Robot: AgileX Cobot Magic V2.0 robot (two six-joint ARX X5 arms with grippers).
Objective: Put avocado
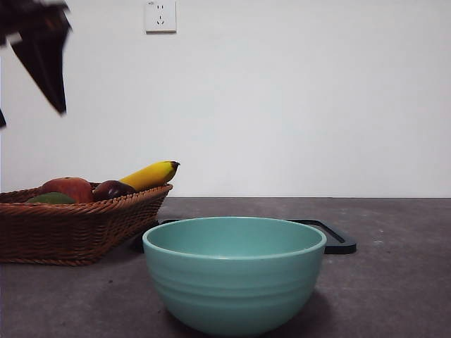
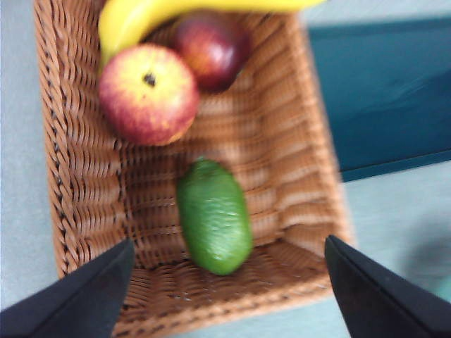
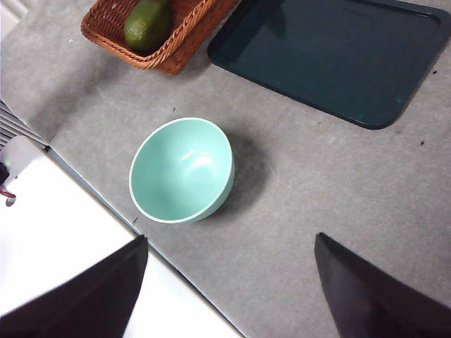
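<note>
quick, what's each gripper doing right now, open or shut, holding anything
Left gripper: open, holding nothing, above the avocado in the basket.
Right gripper: open, holding nothing, above the table near the bowl.

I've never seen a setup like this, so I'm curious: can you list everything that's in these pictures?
avocado: one, green, in the basket, apart from the other fruit
apple: one, red and yellow, in the basket
plum: one, dark red-purple, in the basket, beside the apple
banana: one, yellow, lying over the basket's far end
basket: one, brown wicker, on the table
bowl: one, pale green, empty, on the table
tray: one, dark, flat, beside the basket
wall socket: one, white
left end effector: black, open, above the avocado
right end effector: black, open, high over the table
</note>
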